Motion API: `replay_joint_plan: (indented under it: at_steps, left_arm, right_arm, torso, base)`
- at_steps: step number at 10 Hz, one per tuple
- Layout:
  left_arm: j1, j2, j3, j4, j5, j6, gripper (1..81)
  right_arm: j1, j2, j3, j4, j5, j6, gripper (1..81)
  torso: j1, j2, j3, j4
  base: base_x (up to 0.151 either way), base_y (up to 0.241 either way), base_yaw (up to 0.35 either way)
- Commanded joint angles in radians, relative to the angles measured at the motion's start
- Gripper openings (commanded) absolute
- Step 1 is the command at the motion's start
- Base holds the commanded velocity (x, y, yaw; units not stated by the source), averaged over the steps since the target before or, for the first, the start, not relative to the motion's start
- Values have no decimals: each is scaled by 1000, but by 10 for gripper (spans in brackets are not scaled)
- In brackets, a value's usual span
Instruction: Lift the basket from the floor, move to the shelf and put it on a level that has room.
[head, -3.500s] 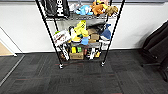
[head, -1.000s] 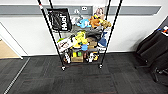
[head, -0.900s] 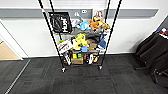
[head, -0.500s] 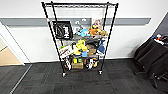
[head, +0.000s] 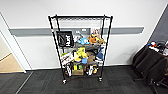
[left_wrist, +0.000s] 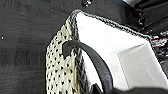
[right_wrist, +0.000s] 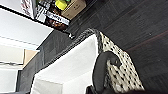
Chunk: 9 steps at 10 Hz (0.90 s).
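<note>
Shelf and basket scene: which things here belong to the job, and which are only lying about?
For the job: basket, shelf, its top level, carpet floor.

Lying about: black Huel bag, toys, cardboard box, dark chairs at the wall.

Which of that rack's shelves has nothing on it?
The level at the very top of the shelf: bare wire grid, while the tiers below hold toys, boxes and a black bag.

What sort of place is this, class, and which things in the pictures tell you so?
Probably an office or workroom. The floor is dark grey carpet tile, a grey rail runs along the plain white wall, and a black wire shelf on castors holds boxes, toys and a bag.
</note>
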Motion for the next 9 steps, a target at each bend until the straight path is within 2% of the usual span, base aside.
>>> replay_joint_plan:
  at_steps: [1,3,4,5,7,9]
  left_arm:
    - [-94,-18,32,-12,50,-4,10]
    - [-79,-28,35,-10,50,-4,10]
    - [-73,-41,47,-10,50,-4,10]
    - [-67,-62,75,-9,42,-4,10]
    - [-54,-102,135,-7,37,0,10]
    - [-38,-110,139,-6,36,2,10]
  right_arm:
    - [93,-20,50,12,-32,8,10]
    - [72,-22,44,10,-33,7,10]
    - [64,-22,47,3,-33,5,10]
    - [55,-24,52,0,-35,5,10]
    - [44,-40,78,0,-35,4,10]
    - [27,-60,95,-2,-32,4,10]
  torso:
    - [-61,95,93,0]
    - [-105,161,158,0]
    - [-127,194,94,0]
    - [-145,221,117,0]
    - [-181,276,132,0]
    - [-222,339,134,0]
  base:
    - [0,0,0]
    - [0,0,0]
    - [0,0,0]
    - [0,0,0]
    - [0,0,0]
    - [0,0,0]
